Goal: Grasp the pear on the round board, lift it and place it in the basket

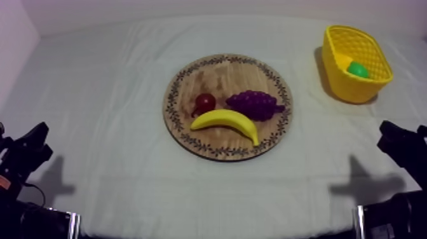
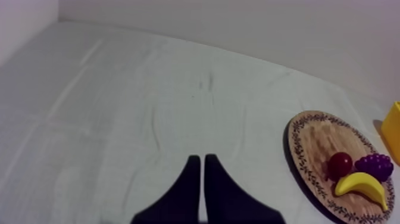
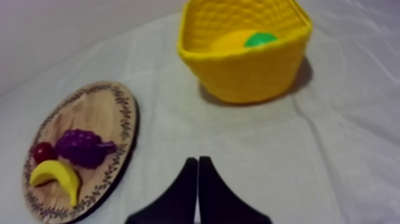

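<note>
You'll find the pear (image 1: pixel 353 67) inside the yellow basket (image 1: pixel 356 89) at the upper right of the top view, lying low on the basket's floor, a small rounded piece that looks yellow on one side and bright green on the other. The basket is a woven-look tub with sloping walls, standing upright with its mouth open to the camera. Your wooden board (image 1: pixel 190 82), round with a dark leafy pattern along its rim, lies flat at the middle of the frame, well apart from the basket.
</note>
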Controlling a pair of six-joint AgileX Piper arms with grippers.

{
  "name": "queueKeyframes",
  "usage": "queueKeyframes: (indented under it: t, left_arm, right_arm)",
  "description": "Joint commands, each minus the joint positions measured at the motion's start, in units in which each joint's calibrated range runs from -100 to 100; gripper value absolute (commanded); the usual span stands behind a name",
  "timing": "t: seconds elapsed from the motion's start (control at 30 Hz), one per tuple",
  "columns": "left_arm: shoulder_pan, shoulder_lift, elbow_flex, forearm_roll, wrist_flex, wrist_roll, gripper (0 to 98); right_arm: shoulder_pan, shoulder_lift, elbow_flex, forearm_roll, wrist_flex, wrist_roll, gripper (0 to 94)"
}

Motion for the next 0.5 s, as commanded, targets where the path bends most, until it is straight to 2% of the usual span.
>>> queueKeyframes:
  t: [0.0, 0.13, 0.23, 0.33, 0.47]
  left_arm:
    - [0.0, 0.0, 0.0, -0.02, 0.0, 0.0, 0.1]
    - [0.0, 0.0, 0.0, -0.02, 0.0, 0.0, 0.1]
    - [0.0, 0.0, 0.0, -0.02, 0.0, 0.0, 0.1]
    - [0.0, 0.0, 0.0, -0.02, 0.0, 0.0, 0.1]
    - [0.0, 0.0, 0.0, -0.02, 0.0, 0.1, 0.1]
  right_arm:
    - [0.6, 0.0, 2.3, 3.1, -6.9, -2.6, 0.5]
    - [0.7, -0.1, 3.6, 4.4, -9.3, 9.2, 0.5]
    - [0.6, -0.2, 3.9, 4.6, -9.8, 14.9, 0.5]
    - [0.6, -0.2, 4.0, 4.7, -9.9, 16.1, 0.5]
    - [0.6, -0.2, 4.0, 4.8, -10.0, 14.1, 0.5]
